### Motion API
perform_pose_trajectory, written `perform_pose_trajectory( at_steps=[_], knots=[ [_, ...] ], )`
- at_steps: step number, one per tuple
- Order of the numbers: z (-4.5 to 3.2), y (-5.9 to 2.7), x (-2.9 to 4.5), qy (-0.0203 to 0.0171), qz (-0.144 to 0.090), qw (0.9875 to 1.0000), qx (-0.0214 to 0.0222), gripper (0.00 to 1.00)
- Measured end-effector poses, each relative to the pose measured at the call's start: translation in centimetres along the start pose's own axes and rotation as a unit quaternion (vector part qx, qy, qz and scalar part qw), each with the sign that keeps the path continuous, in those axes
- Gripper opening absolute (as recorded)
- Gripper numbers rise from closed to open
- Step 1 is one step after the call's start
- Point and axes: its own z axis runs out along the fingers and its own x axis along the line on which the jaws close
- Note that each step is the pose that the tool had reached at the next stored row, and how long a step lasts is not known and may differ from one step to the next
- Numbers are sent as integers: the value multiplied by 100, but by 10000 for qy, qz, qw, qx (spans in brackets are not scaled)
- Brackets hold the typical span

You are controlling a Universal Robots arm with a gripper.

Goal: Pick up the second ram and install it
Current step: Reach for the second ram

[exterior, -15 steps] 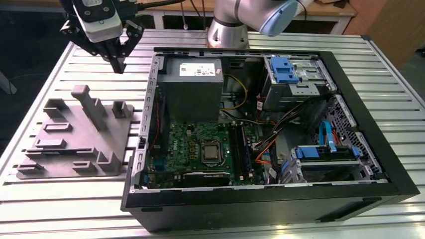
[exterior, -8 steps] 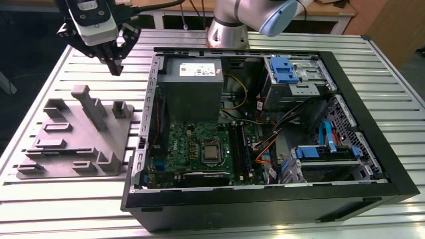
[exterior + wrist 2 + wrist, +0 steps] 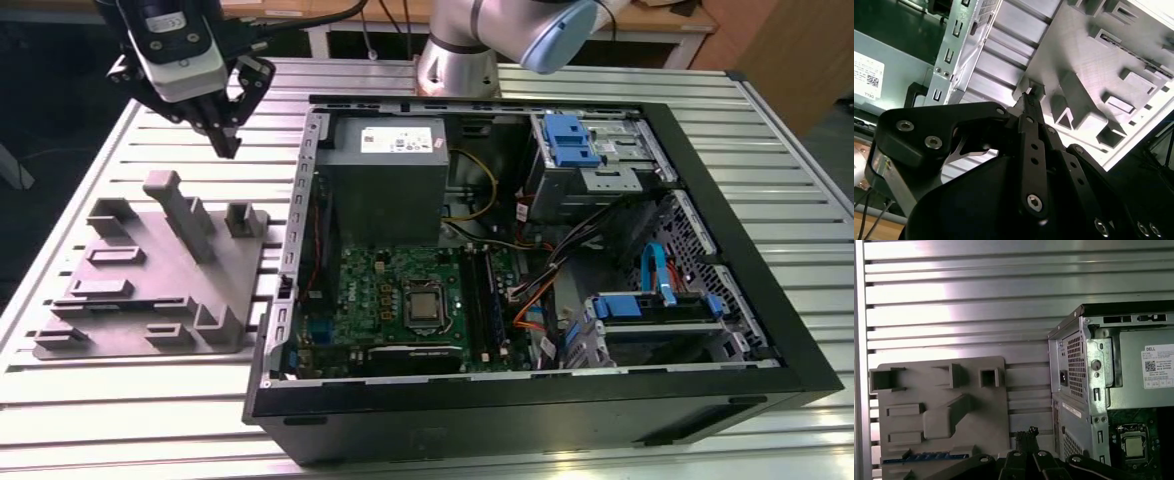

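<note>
Your claw (image 3: 227, 150) hangs clenched, fingertips pressed together, above the bench (image 3: 160, 420). It sits over the gap between the grey holder tray (image 3: 227, 270) and the open computer case (image 3: 534, 415), toward the bench edge where the arm's base stands. In the first wrist view, you can see the second ram (image 3: 924, 457) sitting in a long slot of the tray, apart from the claw.

Bright light overhead, white glare streaking the ribbed table (image 3: 954, 290); deep shadow pools inside the computer case (image 3: 534, 415).
</note>
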Motion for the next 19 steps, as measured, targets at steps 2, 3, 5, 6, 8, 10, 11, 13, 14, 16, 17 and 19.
perform_pose_trajectory(
  at_steps=[2,3,5,6,8,10,11,13,14,16,17,19],
  knots=[
    [12,-8,17,1,0,10000,1,10],
    [19,-13,25,1,0,10000,1,10],
    [35,-22,44,0,0,10000,0,10],
    [43,-26,55,1,0,10000,0,10],
    [62,-35,75,-1,0,10000,-1,10],
    [82,-44,100,0,0,10000,0,10],
    [92,-49,112,1,0,10000,0,10],
    [115,-59,142,1,0,10000,1,10],
    [127,-64,157,0,0,10000,0,10],
    [149,-73,184,0,0,10000,0,10],
    [160,-79,198,0,0,10000,0,10],
    [180,-92,227,0,0,10000,0,10]
  ],
)
